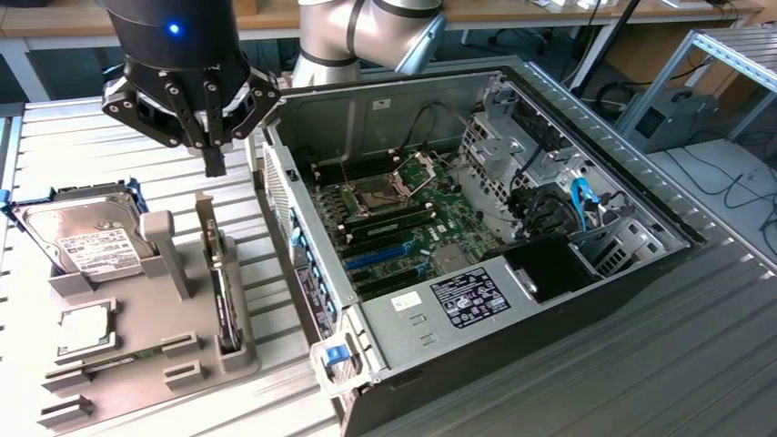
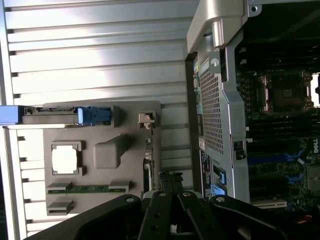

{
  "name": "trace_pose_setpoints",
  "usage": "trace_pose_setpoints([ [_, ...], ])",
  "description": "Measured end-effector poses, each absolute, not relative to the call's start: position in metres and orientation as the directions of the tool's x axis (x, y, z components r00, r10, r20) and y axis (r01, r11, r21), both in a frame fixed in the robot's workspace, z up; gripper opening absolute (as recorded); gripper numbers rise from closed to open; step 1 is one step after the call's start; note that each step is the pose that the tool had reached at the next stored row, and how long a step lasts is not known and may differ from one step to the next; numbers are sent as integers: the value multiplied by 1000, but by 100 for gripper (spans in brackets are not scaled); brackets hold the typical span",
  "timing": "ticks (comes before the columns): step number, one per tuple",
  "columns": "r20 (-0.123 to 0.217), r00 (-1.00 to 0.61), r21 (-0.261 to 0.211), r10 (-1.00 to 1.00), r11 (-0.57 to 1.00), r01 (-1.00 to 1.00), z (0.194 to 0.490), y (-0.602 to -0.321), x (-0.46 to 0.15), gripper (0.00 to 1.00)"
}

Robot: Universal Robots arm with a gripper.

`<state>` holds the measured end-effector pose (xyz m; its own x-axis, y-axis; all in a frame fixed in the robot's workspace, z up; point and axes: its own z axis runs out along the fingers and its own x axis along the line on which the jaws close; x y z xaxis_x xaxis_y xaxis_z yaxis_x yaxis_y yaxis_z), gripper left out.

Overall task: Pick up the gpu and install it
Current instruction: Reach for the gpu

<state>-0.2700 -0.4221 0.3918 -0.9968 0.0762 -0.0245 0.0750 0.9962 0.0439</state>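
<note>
gpu (image 1: pixel 220 282): thin dark card, on edge in gray holder (image 1: pixel 140 314).

A ribbed grey metal work surface (image 1: pixel 680 364) is noted, brightly lit. A wooden bench (image 1: pixel 534 11) is seen behind; an aluminium profile frame (image 1: pixel 729 41) and loose cables (image 1: pixel 734 187) are recorded at the exterior view's right.

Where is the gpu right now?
On the exterior view's left, the gpu stands on edge in the grey tray, between the hard drive and the open computer case, below the claw.
</note>
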Motion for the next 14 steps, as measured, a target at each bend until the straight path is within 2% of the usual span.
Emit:
trace_pose_setpoints([
  [14,-25,-997,43,76,996,75,392,-424,-273,11],
])
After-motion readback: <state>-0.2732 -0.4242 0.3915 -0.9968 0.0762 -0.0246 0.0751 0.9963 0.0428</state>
